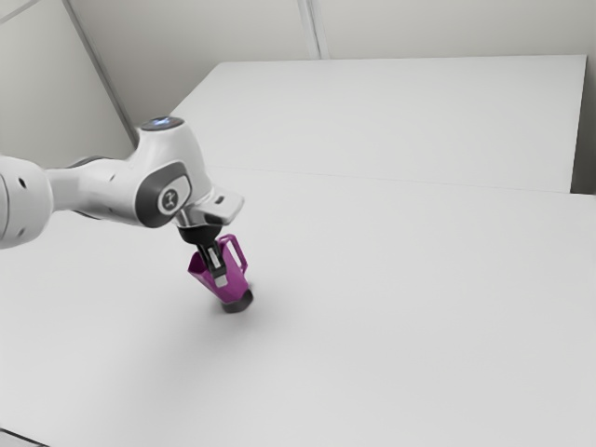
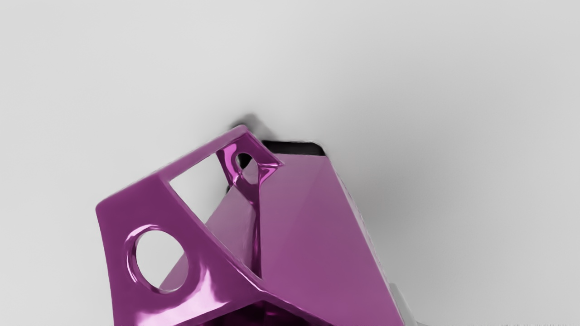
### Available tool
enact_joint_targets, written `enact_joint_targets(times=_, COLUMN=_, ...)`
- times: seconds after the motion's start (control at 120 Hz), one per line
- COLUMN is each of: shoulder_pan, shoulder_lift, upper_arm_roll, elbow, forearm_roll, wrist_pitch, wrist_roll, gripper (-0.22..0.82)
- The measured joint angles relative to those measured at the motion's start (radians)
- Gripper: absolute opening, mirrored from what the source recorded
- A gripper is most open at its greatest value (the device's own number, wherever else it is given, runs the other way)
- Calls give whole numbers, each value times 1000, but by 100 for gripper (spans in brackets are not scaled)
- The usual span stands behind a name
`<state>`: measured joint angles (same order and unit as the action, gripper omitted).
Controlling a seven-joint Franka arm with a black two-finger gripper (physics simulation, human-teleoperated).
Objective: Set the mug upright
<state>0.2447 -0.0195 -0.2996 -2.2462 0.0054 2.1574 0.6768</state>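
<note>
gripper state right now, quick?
Gripper: closed, holding the mug, which is tilted.

I have the mug (image 1: 232, 287) leaning, its base (image 1: 238, 304) lowest, on or just over the table (image 1: 391, 317) (from here I can't tell which). The mug's mouth points up toward the exterior view's left; its handle (image 2: 199, 155) is toward the exterior view's right. My gripper (image 1: 220, 277) is at the mug's body, above its base.
</note>
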Motion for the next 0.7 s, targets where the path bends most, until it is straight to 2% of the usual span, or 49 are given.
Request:
enact_joint_targets(times=0.367, shoulder_pan=-6, shoulder_lift=16, upper_arm_roll=-4, elbow=-7, forearm_roll=80, wrist_pitch=-6, wrist_roll=-37, gripper=-18)
enact_joint_targets(times=0.4, shoulder_pan=-7, shoulder_lift=17, upper_arm_roll=-4, elbow=-8, forearm_roll=81, wrist_pitch=-7, wrist_roll=-39, gripper=-13)
enact_joint_targets(times=0.567, shoulder_pan=-11, shoulder_lift=18, upper_arm_roll=-1, elbow=-14, forearm_roll=81, wrist_pitch=-7, wrist_roll=-46, gripper=22)
enact_joint_targets(times=0.7, shoulder_pan=-9, shoulder_lift=15, upper_arm_roll=-3, elbow=-15, forearm_roll=81, wrist_pitch=-7, wrist_roll=-51, gripper=40)
